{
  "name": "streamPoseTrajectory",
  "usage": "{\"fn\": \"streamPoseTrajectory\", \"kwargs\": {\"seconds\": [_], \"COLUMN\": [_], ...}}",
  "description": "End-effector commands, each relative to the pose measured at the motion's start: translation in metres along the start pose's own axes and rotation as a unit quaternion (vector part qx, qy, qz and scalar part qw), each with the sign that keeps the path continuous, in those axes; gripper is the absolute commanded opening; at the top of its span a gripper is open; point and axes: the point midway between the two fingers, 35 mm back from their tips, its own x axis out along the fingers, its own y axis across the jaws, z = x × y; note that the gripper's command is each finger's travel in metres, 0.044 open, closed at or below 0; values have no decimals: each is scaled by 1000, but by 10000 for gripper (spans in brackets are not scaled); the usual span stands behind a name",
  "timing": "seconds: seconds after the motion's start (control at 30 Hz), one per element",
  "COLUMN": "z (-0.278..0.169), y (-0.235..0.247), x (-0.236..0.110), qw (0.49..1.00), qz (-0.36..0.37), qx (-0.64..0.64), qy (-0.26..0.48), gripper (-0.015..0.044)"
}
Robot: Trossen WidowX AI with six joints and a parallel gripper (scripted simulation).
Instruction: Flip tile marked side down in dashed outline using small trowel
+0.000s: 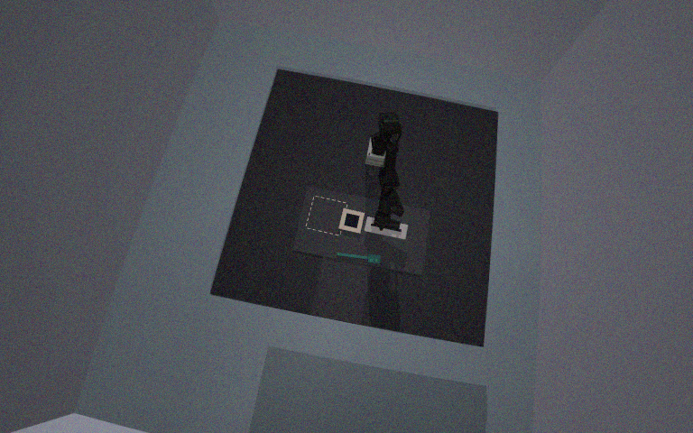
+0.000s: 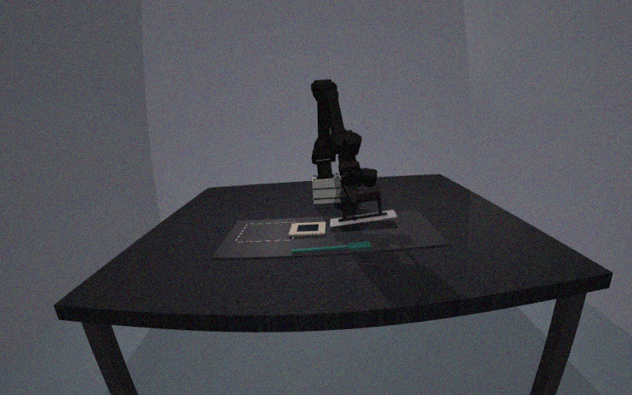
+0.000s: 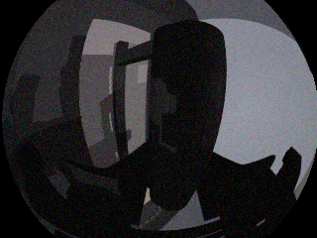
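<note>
Leftmost on the grey mat (image 1: pixel 317 244) is the dashed outline (image 1: pixel 330 198). The tile (image 1: pixel 352 220) lies flat just beside its right edge. It sits outside the dashes with its dark square mark facing up.

Right of the tile, the gripper (image 1: pixel 383 223) points down at a white slab (image 1: pixel 395 232) on the mat. The fingers (image 2: pixel 378 203) are closed on the trowel, and that slab is its blade.

A small green tool (image 1: pixel 357 256) lies flat near the front edge of the mat. It is nearer the viewer than the tile and the slab, apart from the fingers and touching neither the tile nor the outline.

From above, the arm covers most of the slab and hides the fingers, but the gaps between outline, tile, slab and green tool read plainly.

The side view shows more:
- the two fingers coming down to the slab (image 2: pixel 363 217);
- the green tool flat on the mat (image 2: pixel 410 234);
- the tile (image 2: pixel 307 228) lying level;
- the arm's pale base block (image 2: pixel 326 188) at the back of the dark tabletop (image 2: pixel 233 288).

The wrist view is too dark to tell what sits between the fingers.
</note>
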Motion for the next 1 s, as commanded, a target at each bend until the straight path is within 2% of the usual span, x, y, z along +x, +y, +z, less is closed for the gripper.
{"fn": "streamPoseTrajectory", "kwargs": {"seconds": [0.0, 0.47, 0.97], "z": [0, -3, -27], "y": [3, 18, 15], "x": [3, 11, 11], "qw": [1000, 1000, 1000], "qz": [-3, -3, -2], "qx": [-1, -1, -2], "qy": [-3, -3, -2], "gripper": [0, 0, 0]}}
